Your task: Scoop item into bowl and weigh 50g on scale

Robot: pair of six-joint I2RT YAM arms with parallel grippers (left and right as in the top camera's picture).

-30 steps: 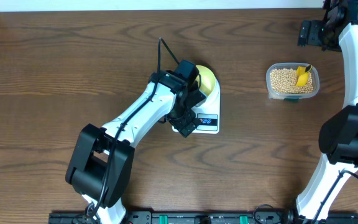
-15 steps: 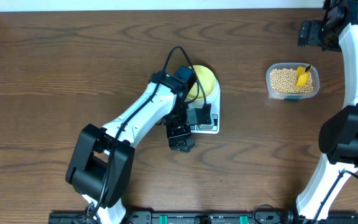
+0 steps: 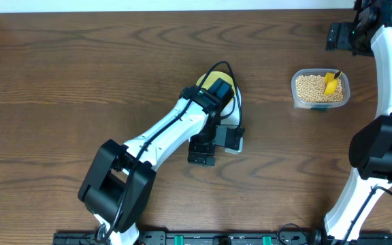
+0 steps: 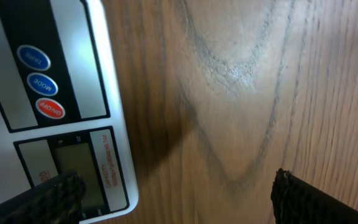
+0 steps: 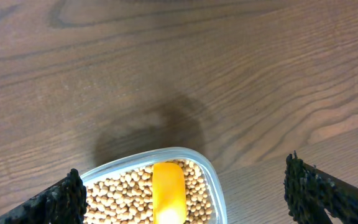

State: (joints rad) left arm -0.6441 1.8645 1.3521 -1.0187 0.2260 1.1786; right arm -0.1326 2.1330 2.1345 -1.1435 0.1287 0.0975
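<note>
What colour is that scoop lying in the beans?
Yellow; the scoop shows best in the right wrist view.

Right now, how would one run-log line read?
left gripper open, by scale | right gripper open, empty | bowl on scale | scoop in beans

Table (image 3: pixel 80 68): dark wood grain, slight sheen. Scale (image 4: pixel 73 68): smooth white plastic. Tub (image 5: pixel 218 199): clear glossy plastic.

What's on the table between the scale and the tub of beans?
Nothing: the overhead view shows only bare table between the scale and the tub.
</note>
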